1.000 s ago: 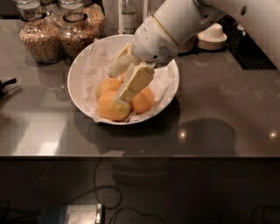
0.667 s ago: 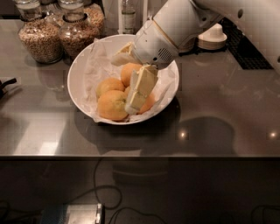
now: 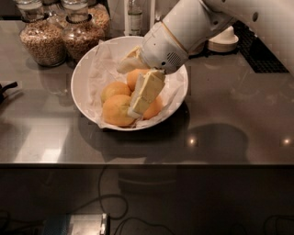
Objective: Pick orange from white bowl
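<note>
Hand (image 3: 133, 87) low inside white bowl (image 3: 81, 79), among its several oranges (image 3: 116, 110).

White arm (image 3: 248, 13) is coming in from the upper right of the view and sloping down to the left, ending in a thick rounded wrist (image 3: 167, 46) near centre. Tool (image 3: 127, 90) is hanging just below and left of that wrist, pointing down-left. Its two cream fingers (image 3: 147, 92) are standing apart, one lower and nearer the camera, the other higher and farther back.
</note>
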Controlling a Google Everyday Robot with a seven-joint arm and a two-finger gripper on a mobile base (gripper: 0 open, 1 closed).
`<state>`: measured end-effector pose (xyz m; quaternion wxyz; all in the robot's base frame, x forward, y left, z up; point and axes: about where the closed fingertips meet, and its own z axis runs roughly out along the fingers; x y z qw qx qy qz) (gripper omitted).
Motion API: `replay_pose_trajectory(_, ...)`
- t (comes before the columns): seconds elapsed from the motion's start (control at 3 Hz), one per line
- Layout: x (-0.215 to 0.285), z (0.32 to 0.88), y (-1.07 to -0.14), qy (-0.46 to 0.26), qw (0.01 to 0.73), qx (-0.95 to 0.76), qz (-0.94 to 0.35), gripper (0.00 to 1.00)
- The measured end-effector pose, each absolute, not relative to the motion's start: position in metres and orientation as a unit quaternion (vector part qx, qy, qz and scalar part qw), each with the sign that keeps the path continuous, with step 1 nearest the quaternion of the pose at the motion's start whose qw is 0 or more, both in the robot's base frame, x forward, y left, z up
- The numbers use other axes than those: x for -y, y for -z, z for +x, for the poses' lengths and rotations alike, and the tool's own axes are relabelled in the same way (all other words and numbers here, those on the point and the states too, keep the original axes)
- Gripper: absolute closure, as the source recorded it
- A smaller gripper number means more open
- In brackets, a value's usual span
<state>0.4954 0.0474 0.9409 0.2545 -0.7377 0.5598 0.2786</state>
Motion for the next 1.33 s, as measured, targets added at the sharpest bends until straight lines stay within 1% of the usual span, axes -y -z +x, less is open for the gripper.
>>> replay_pose_trajectory(0.33,-0.046,0.496,-0.939,-0.278,0.258,-0.561,-0.735,0.22)
replay_pose_trajectory(0.67,-0.046,0.496,-0.938,-0.278,0.258,-0.562,-0.735,0.13)
replay_pose_trajectory(1.0,-0.047,0.496,-0.926,-0.278,0.245,-0.567,-0.736,0.16)
replay_pose_trajectory(1.33,-0.047,0.497,-0.912,-0.281,0.235,-0.569,-0.736,0.42)
